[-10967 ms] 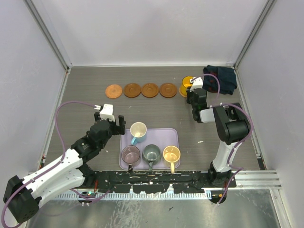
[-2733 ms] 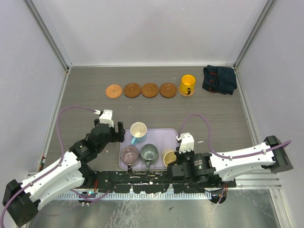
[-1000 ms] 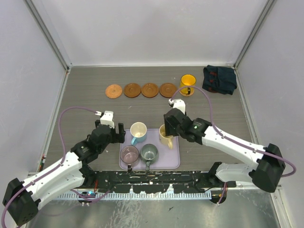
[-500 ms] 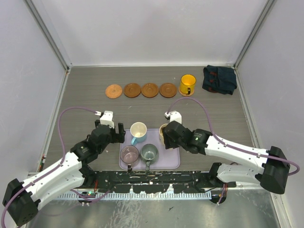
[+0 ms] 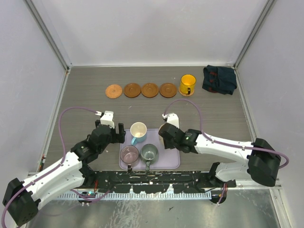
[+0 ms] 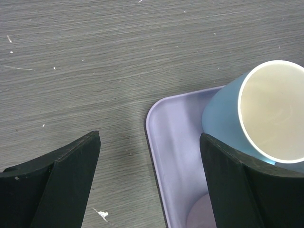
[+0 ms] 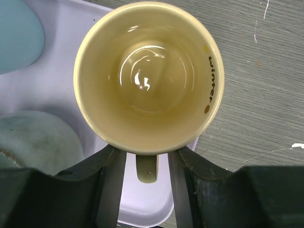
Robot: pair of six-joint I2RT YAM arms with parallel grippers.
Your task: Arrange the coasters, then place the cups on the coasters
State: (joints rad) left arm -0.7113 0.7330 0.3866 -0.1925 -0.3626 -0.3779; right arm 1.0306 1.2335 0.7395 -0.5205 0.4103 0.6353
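The coming move turns on the handle of the pale cream-yellow cup (image 7: 147, 76). The cup stands upright, mouth up, at the right end of the lavender tray (image 7: 142, 205), directly ahead of the right end effector (image 7: 147, 151). Its handle (image 7: 147, 173) points straight back toward the wrist, in line with the fingers' reach. The two fingers are apart and straddle the handle. A thin strip of tray shows on each side, so by this view they are around the handle and not clamped on it.

In the overhead view the right end effector (image 5: 165, 134) hides the cup. The nearest bare coaster (image 5: 167, 90) lies almost straight beyond it toward the far side of the bench. That coaster sits just beside the orange-yellow cup (image 5: 188, 85), which already stands on the last coaster in the row. The right arm is clearly the nearer one for this cup.

The left end effector (image 6: 149, 142) hangs wide open over the tray's left edge. The light blue cup (image 6: 223, 121) is a little to the right of its right finger, and nothing is held.

The only legible writing is the word "winter", in small dark letters running down the inside of the cream cup's rim on the right. A brown dot sits below the word. No brand mark can be read elsewhere.
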